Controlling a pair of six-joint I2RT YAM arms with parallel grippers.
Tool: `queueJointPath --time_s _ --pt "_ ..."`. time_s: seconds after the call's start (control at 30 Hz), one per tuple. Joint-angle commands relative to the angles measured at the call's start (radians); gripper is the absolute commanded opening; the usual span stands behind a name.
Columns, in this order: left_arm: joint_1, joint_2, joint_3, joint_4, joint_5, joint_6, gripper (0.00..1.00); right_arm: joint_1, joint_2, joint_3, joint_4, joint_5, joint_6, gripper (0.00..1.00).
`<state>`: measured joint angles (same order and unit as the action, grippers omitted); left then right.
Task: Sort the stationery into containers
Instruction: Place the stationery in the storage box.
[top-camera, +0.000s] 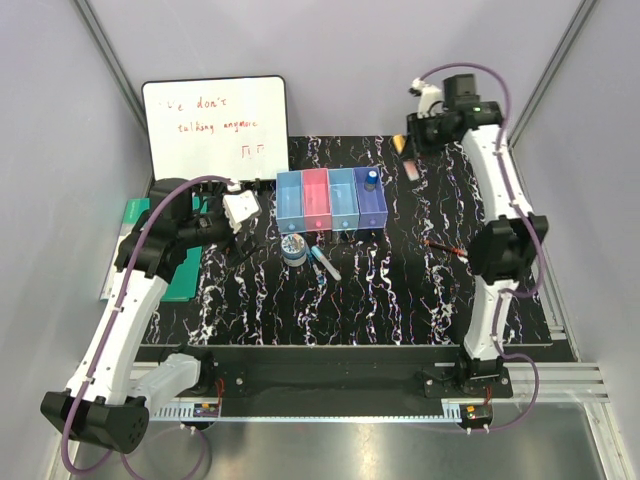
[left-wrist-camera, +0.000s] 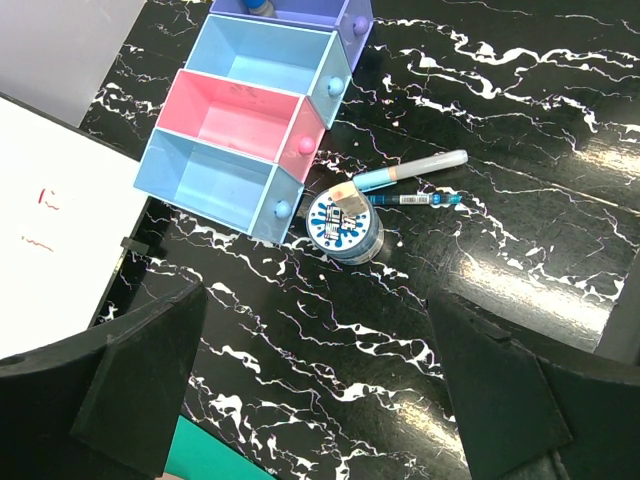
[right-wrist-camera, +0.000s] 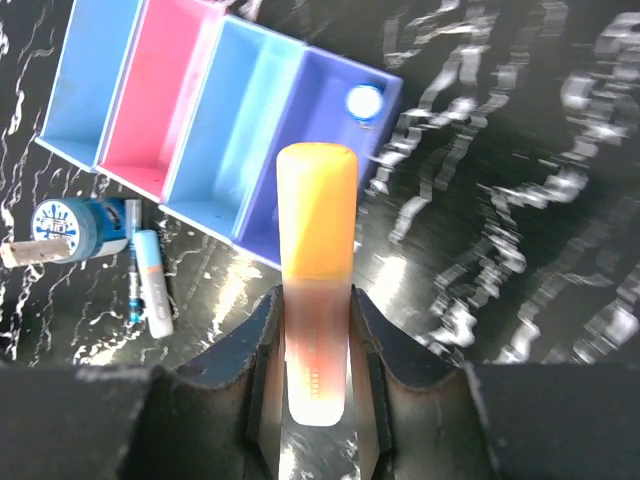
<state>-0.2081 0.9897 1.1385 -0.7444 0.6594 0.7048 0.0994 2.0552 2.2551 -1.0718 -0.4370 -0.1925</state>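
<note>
My right gripper is shut on an orange-capped highlighter and holds it high above the mat, just right of the containers. The four joined bins run light blue, pink, light blue, purple. A blue-capped cylinder stands in the purple bin. In front of the bins lie a white-blue round tub, a pale blue marker and a thin blue pen. My left gripper hangs open above the mat left of the tub, with nothing between its fingers.
A whiteboard leans at the back left. Under my left arm a green notebook lies at the mat's left edge. A thin dark red-tipped piece rests on the mat beside my right arm's elbow.
</note>
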Motion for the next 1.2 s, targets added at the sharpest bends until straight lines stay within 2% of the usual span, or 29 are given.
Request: queueJointPath --time_s 0.0,0.2,0.57,1.17 --pt "0.006 -0.013 0.01 0.023 0.028 0.022 0.99 0.065 0.121 0.133 -0.022 -0.011 0.041 0.0" --pt "0.006 -0.002 -0.017 0.023 0.04 0.047 0.99 0.135 0.258 0.25 -0.011 -0.005 0.051 0.0" --pt "0.006 0.055 -0.014 0.034 0.071 0.067 0.98 0.241 0.391 0.323 0.019 0.018 0.047 0.0" --pt "0.006 0.041 -0.049 0.037 0.08 0.094 0.97 0.281 0.545 0.405 0.042 0.026 0.051 0.0"
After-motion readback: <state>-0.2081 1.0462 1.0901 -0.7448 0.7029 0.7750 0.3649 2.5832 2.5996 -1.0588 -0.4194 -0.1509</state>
